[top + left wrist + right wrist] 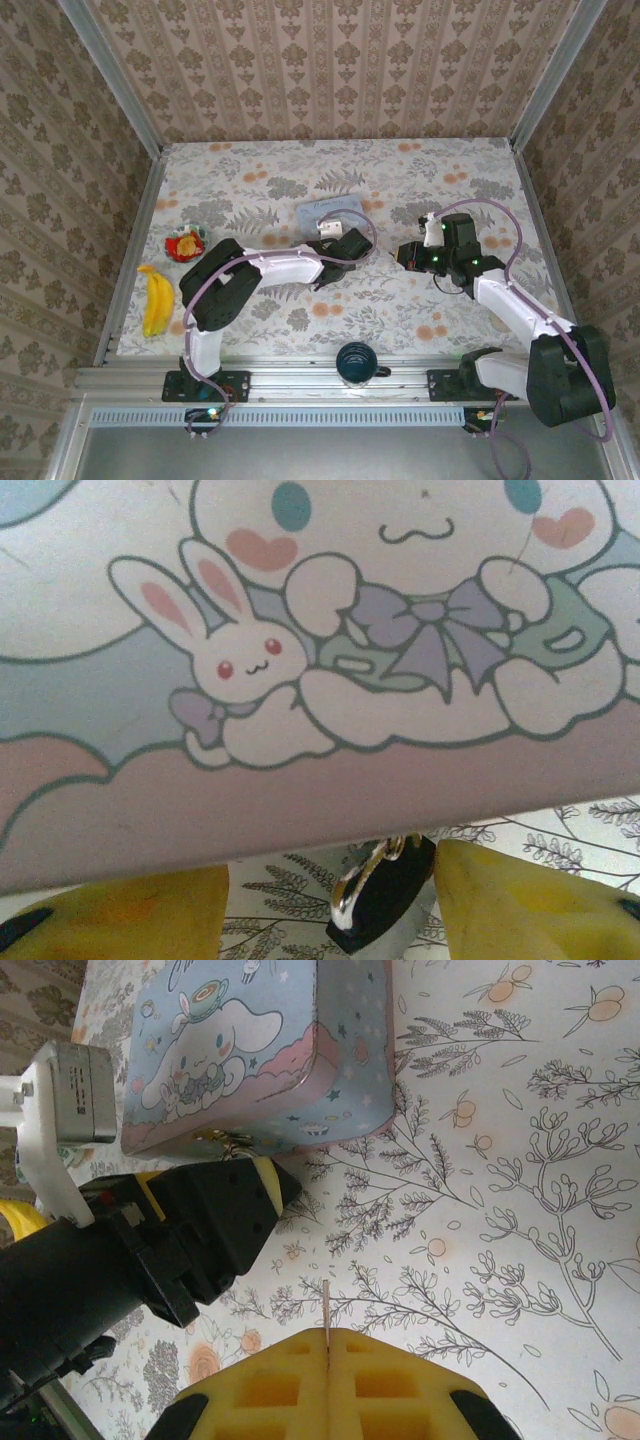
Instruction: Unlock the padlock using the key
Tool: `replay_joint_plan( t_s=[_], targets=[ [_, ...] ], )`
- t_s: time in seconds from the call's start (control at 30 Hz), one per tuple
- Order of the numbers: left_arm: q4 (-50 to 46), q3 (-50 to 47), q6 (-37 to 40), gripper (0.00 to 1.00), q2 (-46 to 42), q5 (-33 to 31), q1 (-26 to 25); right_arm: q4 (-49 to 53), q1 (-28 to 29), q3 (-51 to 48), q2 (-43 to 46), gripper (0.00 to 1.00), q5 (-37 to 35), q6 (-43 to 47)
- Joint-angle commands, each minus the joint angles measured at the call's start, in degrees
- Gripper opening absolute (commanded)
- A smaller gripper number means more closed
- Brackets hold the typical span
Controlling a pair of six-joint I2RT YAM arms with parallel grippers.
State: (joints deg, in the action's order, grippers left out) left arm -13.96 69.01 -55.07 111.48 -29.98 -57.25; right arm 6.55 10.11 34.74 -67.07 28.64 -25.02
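Padlock (385, 895) sits between the left hand's (330, 920) parted fingers beside the tin (120, 780); right hand (327, 1338) clenches the key (327, 1308).

Tally: one pale blue tin (325, 210), centre of the top view; one small dark padlock (385, 898) with a silvery shackle, bottom centre of the left wrist view; one thin key (326, 1310), lower centre of the right wrist view. Left edge of the top view: one bunch of yellow bananas (156, 300), one small red object (185, 244) just above it. One dark mug (357, 362) at bottom centre; two arms, left arm (270, 268) and right arm (510, 305).
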Motion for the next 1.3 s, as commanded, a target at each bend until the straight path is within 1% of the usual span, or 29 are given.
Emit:
replay_joint_plan(
  t_s=[0.0, 0.07, 0.1, 0.2, 0.23, 0.27, 0.37, 0.47, 0.57, 0.73, 1.07, 1.27],
  targets=[
    [-2.29, -0.52, 2.34, 0.58, -1.71, -3.04, -1.08, -1.87, -0.22, -0.77, -0.98, 0.0, -0.95, -1.17],
    [-0.83, 0.42, 4.86, 0.66, -1.3, -3.07, -2.04, -2.22, -0.18, -0.68, -1.5, 0.0, -1.24, -1.44],
    [-0.45, 1.05, 5.93, 0.72, -0.95, -3.22, -2.39, -2.33, -0.19, -0.68, -1.7, 0.0, -1.54, -1.57],
    [-0.27, 3.06, 7.9, 0.74, 0.54, -4.2, -2.56, -2.37, -0.18, -0.55, -1.77, 0.0, -2.21, -1.96],
    [-0.24, 3.46, 8.16, 0.83, 0.96, -4.22, -2.23, -2.41, -0.22, -0.55, -1.6, 0.0, -2.36, -2.06],
    [-0.09, 3.72, 8.39, 0.86, 1.28, -4.14, -1.82, -2.41, -0.18, -0.55, -1.39, 0.0, -2.44, -2.14],
    [0.06, 4.06, 8.14, 0.86, 2.08, -3.65, -0.63, -2.37, -0.21, -0.64, -0.76, 0.0, -2.78, -2.21],
    [0.31, 4.5, 8.05, 0.81, 3.09, -2.98, 0.32, -2.44, -0.22, -0.7, -0.49, 0.0, -3.3, -2.32],
    [1.18, 4.64, 8.05, 0.73, 4.03, -1.79, 0.9, -2.7, -0.27, -0.9, -0.52, 0.0, -3.48, -2.58],
    [1.75, 5.07, 9.13, 0.66, 5.48, -1.64, 1.07, -3.32, -0.36, -1.04, -0.47, 0.0, -3.72, -3.13],
    [5.39, 4.68, 12.0, 0.57, 6.75, -0.44, 2.57, -4.84, -0.44, -1.72, -0.39, 0.0, -3.77, -3.55],
    [9.53, 3.87, 13.96, 0.52, 7.26, -1.61, 2.77, -5.23, -0.5, -2.39, 1.05, 0.0, -4.1, -3.55]
  ],
)
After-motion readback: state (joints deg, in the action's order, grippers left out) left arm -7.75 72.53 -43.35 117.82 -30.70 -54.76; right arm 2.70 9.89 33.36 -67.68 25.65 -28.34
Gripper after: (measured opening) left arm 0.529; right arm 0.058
